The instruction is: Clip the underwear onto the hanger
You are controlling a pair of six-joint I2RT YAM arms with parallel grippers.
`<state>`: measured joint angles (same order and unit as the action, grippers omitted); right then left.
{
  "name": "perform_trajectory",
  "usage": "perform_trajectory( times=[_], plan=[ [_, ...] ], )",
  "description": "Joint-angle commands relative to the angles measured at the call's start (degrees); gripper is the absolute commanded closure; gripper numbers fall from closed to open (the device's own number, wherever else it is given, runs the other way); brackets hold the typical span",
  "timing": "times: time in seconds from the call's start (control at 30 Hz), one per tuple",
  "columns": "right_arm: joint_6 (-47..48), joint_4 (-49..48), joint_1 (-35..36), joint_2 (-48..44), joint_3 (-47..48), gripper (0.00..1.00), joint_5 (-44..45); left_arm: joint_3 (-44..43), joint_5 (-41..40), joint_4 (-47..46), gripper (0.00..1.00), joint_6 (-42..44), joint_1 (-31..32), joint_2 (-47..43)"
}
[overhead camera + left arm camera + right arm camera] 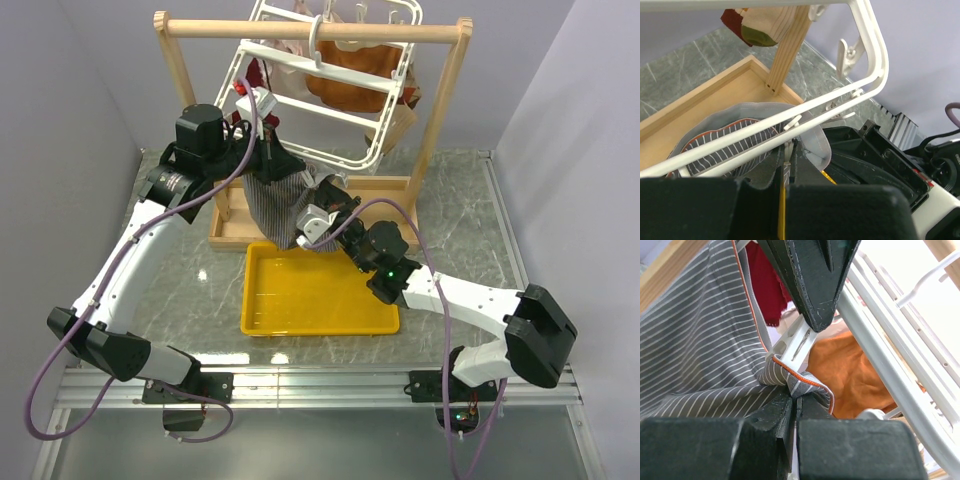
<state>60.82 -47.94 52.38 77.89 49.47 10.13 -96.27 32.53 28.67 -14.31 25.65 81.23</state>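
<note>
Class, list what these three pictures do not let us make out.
Right wrist view: whether the clip bites the underwear; the folded hem covers its tip.
Left wrist view: the hook of the hanger, cut off by the top edge.
Top view: the clip, too small between the two grippers.

**Tight squeeze at the rack's corner**

You have almost no room at the corner of the white plastic grid hanger (pixel 878 55). The left gripper (pixel 790 157), closed on a small white clip (pixel 796 342), nearly meets the right gripper (pixel 795 407), which pinches the grey striped underwear (pixel 700 370). The wooden frame stand (pixel 788 47) blocks one side and an orange-brown garment (pixel 855 375) hangs behind. There is open room over the yellow plastic tray (pixel 300 295).
</note>
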Motion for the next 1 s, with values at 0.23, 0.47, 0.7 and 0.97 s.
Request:
perform_trajectory(
  times=[0.23,0.47,0.7,0.97],
  plan=[
    [1.32,-9.01,1.23,1.74,2.29,1.0,2.79,1.96,1.66,9.65,1.0,-5.21,0.89,0.68],
    [1.23,-12.08,1.76,2.53,3.35,1.0,4.11,2.93,2.18,9.57,1.0,-7.4,0.89,1.04],
    [0.53,-13.4,2.99,1.66,2.47,1.0,4.02,2.4,1.83,7.99,1.0,-10.65,0.28,1.39],
    [-2.89,-9.89,3.08,0.08,1.59,1.0,3.32,2.58,0.34,6.58,1.0,-12.32,0.28,0.33]
  ],
)
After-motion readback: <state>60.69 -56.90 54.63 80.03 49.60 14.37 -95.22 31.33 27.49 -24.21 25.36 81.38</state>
